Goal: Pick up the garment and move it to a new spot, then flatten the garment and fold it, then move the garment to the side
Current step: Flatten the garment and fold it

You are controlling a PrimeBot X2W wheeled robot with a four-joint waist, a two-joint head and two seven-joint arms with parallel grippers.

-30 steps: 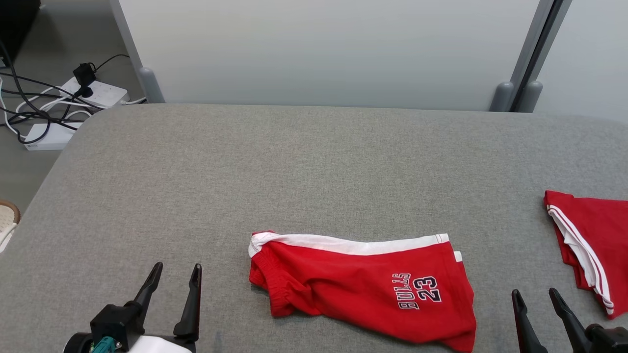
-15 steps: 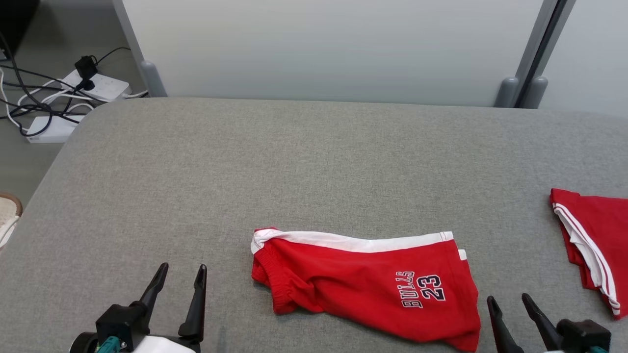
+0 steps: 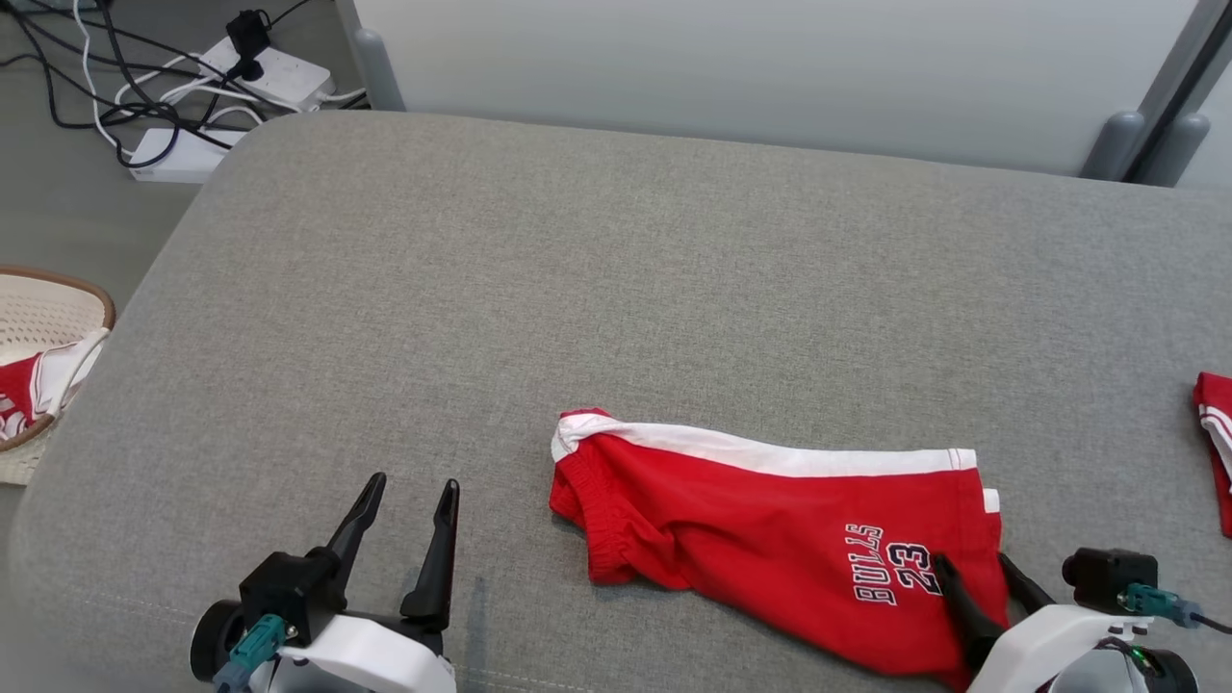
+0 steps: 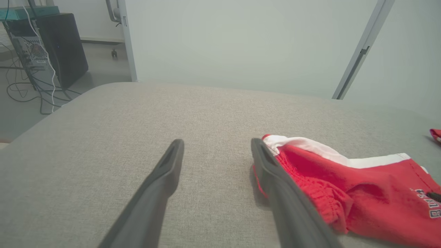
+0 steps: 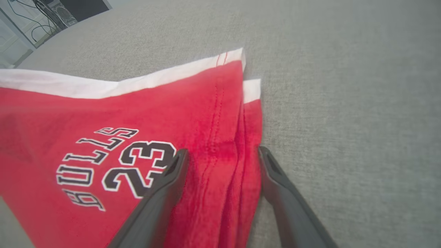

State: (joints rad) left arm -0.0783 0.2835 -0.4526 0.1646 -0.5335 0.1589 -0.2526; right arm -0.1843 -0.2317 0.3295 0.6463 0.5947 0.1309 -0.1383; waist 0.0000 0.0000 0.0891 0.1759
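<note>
The garment is a pair of red shorts with a white band and "BULLS 23" print, lying folded flat on the grey padded table. My left gripper stands open over bare table just left of the shorts' waistband end. In the left wrist view the left gripper has its right finger beside the garment. My right gripper is open at the shorts' right end. In the right wrist view the right gripper straddles the hem edge of the garment, one finger by the print, one at the cloth's edge.
A second red garment lies at the table's right edge. A woven basket with red and white cloth stands on the floor at left. Power strips and cables lie on the floor beyond the far left corner, by a pale partition wall.
The head camera has swung, shifting the whole picture. My right gripper has moved left, from bare table onto the right end of the shorts. The left gripper keeps its place beside them.
</note>
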